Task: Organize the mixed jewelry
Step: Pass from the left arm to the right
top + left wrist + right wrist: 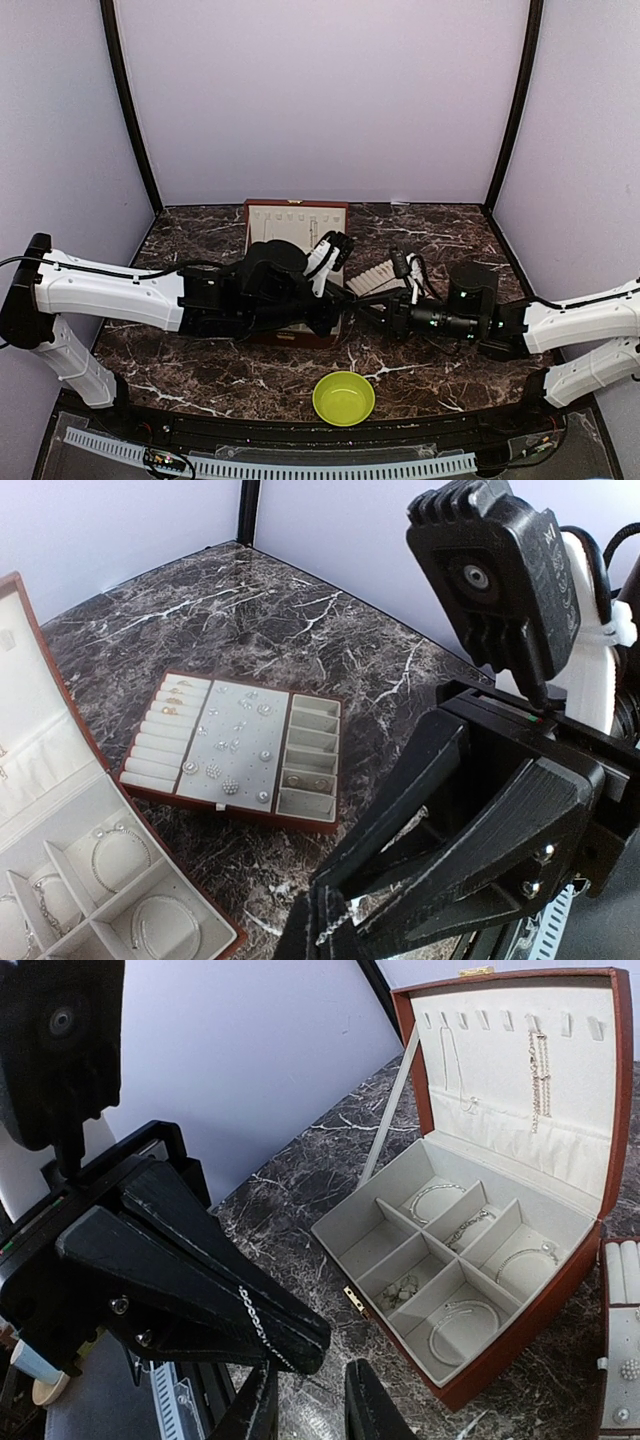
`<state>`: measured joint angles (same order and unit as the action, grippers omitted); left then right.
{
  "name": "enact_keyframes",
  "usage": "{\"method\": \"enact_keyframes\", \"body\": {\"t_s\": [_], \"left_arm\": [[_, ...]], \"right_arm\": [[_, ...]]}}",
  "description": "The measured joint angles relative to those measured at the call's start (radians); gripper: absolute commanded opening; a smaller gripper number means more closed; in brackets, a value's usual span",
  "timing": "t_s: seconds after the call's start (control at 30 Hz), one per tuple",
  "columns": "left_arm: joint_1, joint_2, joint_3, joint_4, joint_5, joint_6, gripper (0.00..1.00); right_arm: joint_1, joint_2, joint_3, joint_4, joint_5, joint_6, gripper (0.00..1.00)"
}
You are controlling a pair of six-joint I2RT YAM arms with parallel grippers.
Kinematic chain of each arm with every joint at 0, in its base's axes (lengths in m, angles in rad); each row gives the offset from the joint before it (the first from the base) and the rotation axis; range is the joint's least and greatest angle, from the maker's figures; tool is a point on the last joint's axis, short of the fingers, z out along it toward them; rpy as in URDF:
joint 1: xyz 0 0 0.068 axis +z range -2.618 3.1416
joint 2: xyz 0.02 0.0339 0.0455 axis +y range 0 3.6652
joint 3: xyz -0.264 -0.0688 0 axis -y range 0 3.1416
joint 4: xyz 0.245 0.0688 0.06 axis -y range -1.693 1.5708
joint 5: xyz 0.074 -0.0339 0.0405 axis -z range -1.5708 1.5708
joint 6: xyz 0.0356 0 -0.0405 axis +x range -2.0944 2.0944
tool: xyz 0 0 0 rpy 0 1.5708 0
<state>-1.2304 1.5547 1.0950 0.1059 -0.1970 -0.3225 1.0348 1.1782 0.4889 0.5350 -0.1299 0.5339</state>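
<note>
Thin silvery chain [258, 1322] in tight left fingers [200, 1250], right fingers [372, 1412] apart alongside

Dark marble-patterned table [200, 365] with white veining, pale lilac walls [320, 100], black corner posts [130, 110]

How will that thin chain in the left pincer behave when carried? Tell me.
Probably floppy: the thin chain drapes along the shut left pincer rather than holding a shape. Likely very light, given its fine links. Any loose part may swing and snag when moved.
</note>
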Motion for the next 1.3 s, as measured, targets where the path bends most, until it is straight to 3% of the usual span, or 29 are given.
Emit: {"method": "enact_keyframes", "body": {"t_s": [0.63, 1.3], "left_arm": [[-0.003, -0.031, 0.000, 0.027, -0.010, -0.061, 0.00], [-0.003, -0.065, -0.012, 0.035, -0.015, -0.085, 0.00]], "right_arm": [[0.069, 0.063, -0.022, 0.096, 0.128, -0.062, 0.20], [0.089, 0.057, -0.021, 0.121, 0.206, -0.093, 0.23]]}}
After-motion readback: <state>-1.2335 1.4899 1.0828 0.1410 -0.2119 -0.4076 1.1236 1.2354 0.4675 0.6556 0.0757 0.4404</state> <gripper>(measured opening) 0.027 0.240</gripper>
